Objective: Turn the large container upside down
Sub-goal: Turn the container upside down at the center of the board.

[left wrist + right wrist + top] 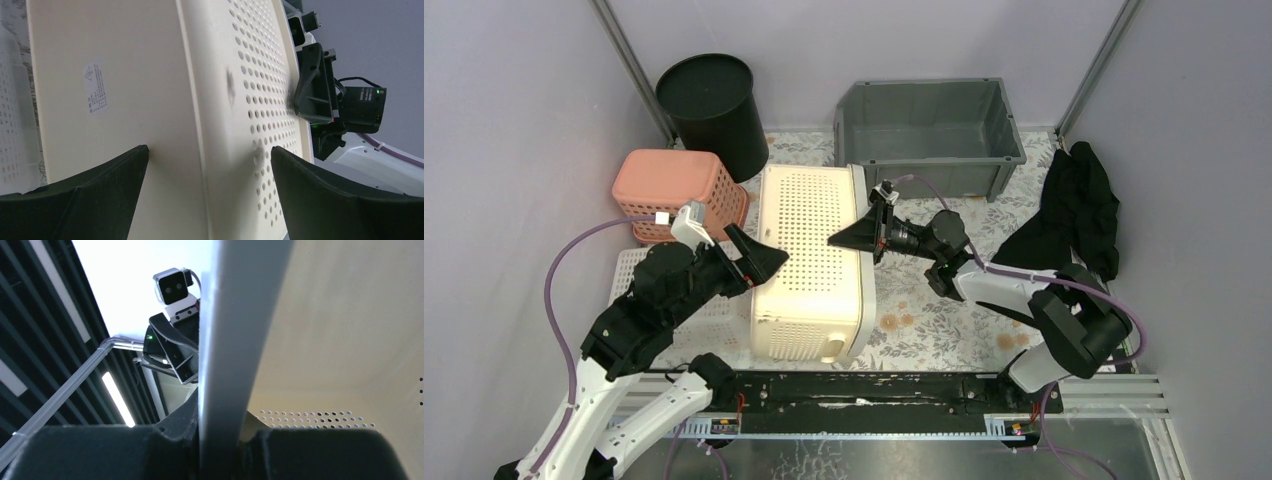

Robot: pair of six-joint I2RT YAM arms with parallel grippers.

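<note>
Pink basket [679, 190] at the counter's far-left corner, black bin [714, 110] behind it. Left fingers [764, 262] spread wide, straddling the left edge of the large container [809, 215] (cream, perforated, tipped on its side, mid-counter toward the near edge). Right fingers [856, 236] pinched narrow on its right rim. Grey crate [929, 130] at the far edge, black cloth [1079, 210] at the right edge.

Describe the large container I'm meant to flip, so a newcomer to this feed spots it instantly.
On the floral table, look dead centre: the cream container lies there, the right claw shut on its rim. Unlike the pink basket on its left and the black bucket and grey bin behind it, it is pale cream with round holes.
</note>
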